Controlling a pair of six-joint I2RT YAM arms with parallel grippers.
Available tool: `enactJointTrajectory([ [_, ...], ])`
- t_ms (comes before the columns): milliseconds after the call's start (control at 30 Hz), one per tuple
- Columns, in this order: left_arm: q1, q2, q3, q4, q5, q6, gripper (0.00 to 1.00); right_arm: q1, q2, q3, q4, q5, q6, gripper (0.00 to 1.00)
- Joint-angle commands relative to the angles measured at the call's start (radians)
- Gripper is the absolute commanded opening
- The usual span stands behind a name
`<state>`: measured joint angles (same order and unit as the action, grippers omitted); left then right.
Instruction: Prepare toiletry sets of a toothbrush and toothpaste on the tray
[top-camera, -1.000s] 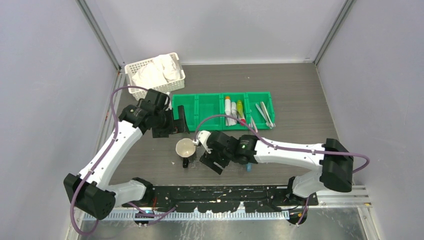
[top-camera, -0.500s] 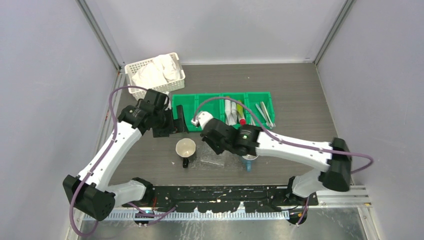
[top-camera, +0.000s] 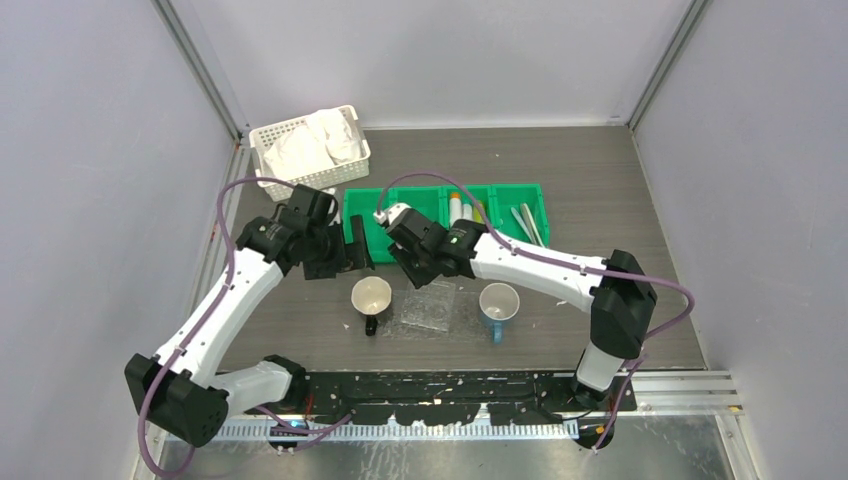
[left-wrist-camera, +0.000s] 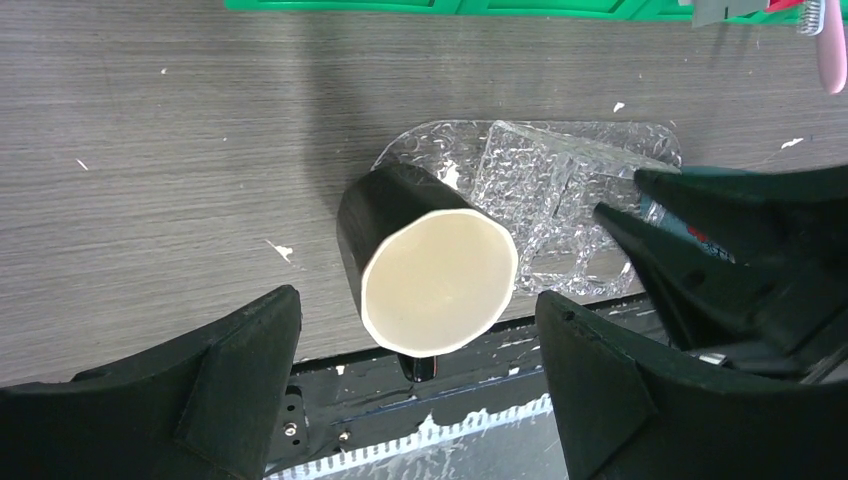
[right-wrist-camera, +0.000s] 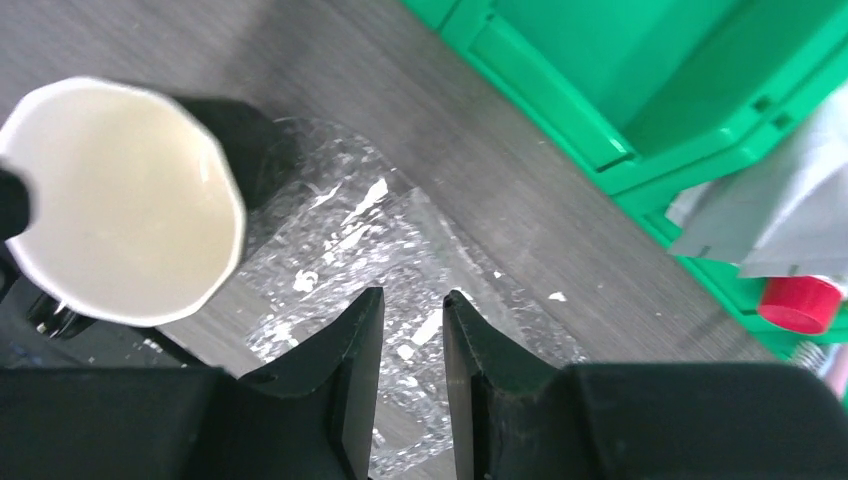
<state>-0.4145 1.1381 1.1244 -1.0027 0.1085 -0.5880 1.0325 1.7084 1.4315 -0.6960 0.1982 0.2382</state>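
Status: the tray (top-camera: 430, 306), of clear plastic, lies flat on the near middle of the table (top-camera: 600, 200). I see nothing on it, so no set has been laid out.

Stock: the toothpaste tubes (top-camera: 458, 209) lie in the green bin (top-camera: 400, 213) at the far side of the tray. The pale toothbrushes (top-camera: 528, 224) are in its right-hand compartment. The left wrist view catches a pink toothbrush (left-wrist-camera: 830, 55) at the bin's edge.

Right gripper (right-wrist-camera: 413, 305): it hangs over the tray, its jaws drawn in to a narrow slot and holding nothing.

Left gripper (left-wrist-camera: 415, 298): it hovers near the black mug (top-camera: 371, 297), its jaws spread wide and empty.

Hazards:
- The two grippers are close together over the mug and the tray. A reach by either one across the other's path could make them collide.
- The black mug stands just beside the tray's left end and a blue mug (top-camera: 499, 302) stands just to its right. I cannot tell whether either touches the tray. A low sweep could tip a mug.
- The tray looks light. A brush from a finger would likely slide it.
- The tubes lie packed side by side. The narrow jaws must widen before a pick, and a careless close could pinch two tubes or pin one against the bin wall.
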Motion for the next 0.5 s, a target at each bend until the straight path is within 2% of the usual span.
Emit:
enactJointTrajectory([
  [0,0.006,-0.02,-0.006,0.033,-0.002,-0.007,0.88,0.062,-0.013,0.004,0.013,-0.067,-0.034,0.35],
  [267,0.006,-0.02,-0.02,0.038,-0.005,-0.01,0.88,0.16,0.011,-0.031,0.018,-0.08,-0.074,0.36],
  [467,0.006,-0.022,-0.024,0.042,-0.004,-0.009,0.88,0.179,0.003,-0.097,0.072,-0.113,-0.049,0.34],
])
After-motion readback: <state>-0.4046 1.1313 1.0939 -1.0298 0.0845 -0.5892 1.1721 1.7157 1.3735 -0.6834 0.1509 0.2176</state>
